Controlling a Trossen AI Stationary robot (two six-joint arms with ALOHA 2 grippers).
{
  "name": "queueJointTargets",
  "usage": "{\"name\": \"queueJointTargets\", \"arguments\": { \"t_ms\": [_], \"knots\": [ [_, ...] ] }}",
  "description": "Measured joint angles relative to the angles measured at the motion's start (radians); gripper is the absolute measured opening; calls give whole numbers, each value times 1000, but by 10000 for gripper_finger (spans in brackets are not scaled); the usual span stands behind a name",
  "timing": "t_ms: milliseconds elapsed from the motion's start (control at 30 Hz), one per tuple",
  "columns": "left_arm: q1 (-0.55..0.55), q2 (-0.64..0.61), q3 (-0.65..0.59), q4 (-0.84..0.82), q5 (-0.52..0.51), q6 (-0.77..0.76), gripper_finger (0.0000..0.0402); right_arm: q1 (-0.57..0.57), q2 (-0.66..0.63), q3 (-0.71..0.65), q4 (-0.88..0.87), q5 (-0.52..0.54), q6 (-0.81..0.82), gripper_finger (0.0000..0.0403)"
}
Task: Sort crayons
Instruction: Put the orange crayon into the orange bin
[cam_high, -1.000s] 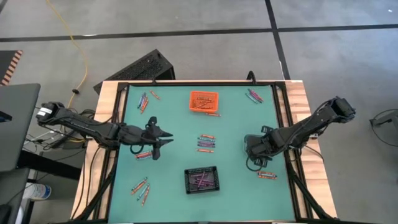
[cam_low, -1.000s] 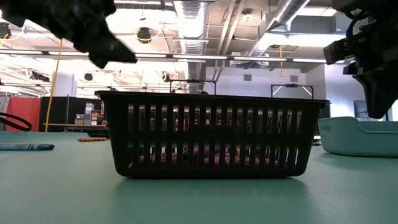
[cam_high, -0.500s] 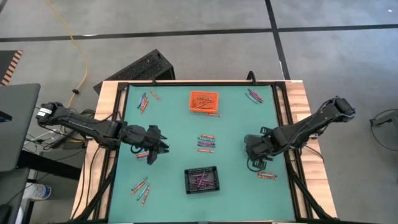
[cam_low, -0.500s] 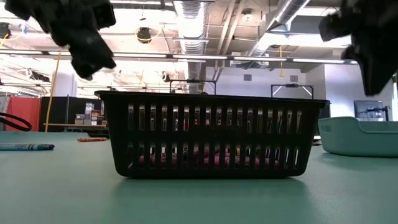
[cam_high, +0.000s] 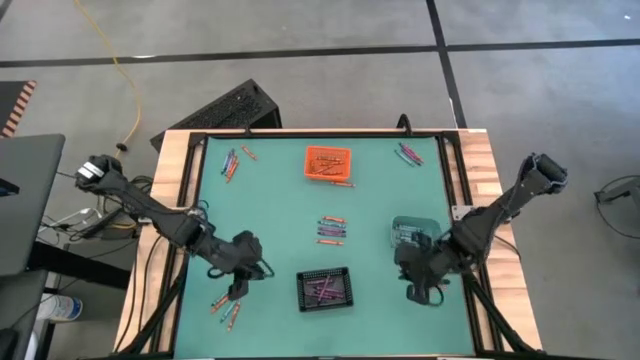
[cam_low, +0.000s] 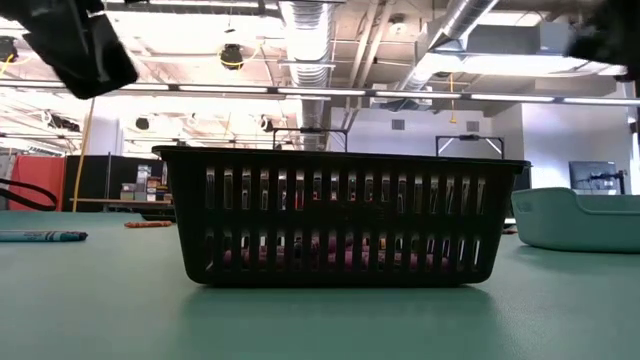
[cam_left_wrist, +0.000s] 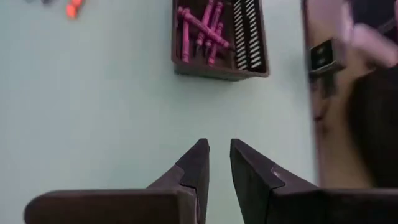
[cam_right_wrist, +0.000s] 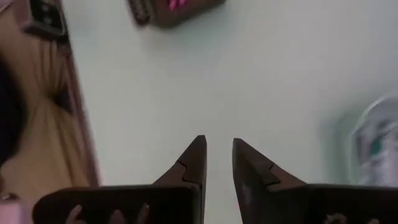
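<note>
- Crayons (cam_high: 332, 229) lie scattered in groups on the desk (cam_high: 280, 200) in the high view; a loose group (cam_high: 228, 305) sits just below-left of your left claw (cam_high: 243, 283), so drop straight onto one.
- Low view: black bin (cam_low: 340, 215) dominates; one crayon (cam_low: 40, 237) lies far left.
- Left wrist view: left claw (cam_left_wrist: 217, 163) fingers slightly apart, empty; purple crayons (cam_left_wrist: 202, 28) sit in the bin ahead.
- Right wrist view: right claw (cam_right_wrist: 217, 158) slightly parted, empty.

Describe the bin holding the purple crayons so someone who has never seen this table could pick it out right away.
On the green table, look at the near edge, midway between the two arms. There sits the black slatted bin with purple crayons inside. The orange bin stands at the far edge, and the pale teal bin is near the right arm.
</note>
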Motion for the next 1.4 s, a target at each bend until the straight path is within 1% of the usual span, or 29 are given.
{"name": "queueJointTargets", "arguments": {
  "t_ms": [133, 200, 267, 367, 467, 600, 733, 900, 1033, 1167, 1400],
  "knots": [
    [-15, 68, -1, 75, -133, 170, 52, 111, 56, -31, -10, -1, 78, 71],
    [-17, 96, -1, 123, -171, 237, 52, 152, 102, -35, -42, -1, 90, 71],
    [-11, 120, -1, 190, -170, 300, 52, 177, 149, -35, -93, -1, 110, 71],
    [2, 141, -1, 248, -141, 350, 52, 173, 216, -36, -186, -1, 133, 71],
    [18, 141, -1, 254, -118, 352, 52, 139, 266, -36, -237, 0, 136, 71],
    [31, 136, -1, 254, -111, 340, 51, 71, 295, -36, -211, -2, 104, 71],
    [33, 135, -1, 251, -98, 339, 51, 18, 294, -36, -181, -32, 55, 71],
    [33, 135, -1, 249, -76, 338, 52, -26, 290, -36, -174, -60, 49, 71],
    [33, 135, -1, 249, -73, 338, 52, -37, 295, -38, -151, -73, 49, 71],
    [33, 135, -1, 248, -73, 337, 52, -36, 295, -94, -42, -105, 57, 71],
    [33, 135, -1, 249, -74, 332, 52, -38, 294, -136, -43, -81, 86, 71]
  ]
}}
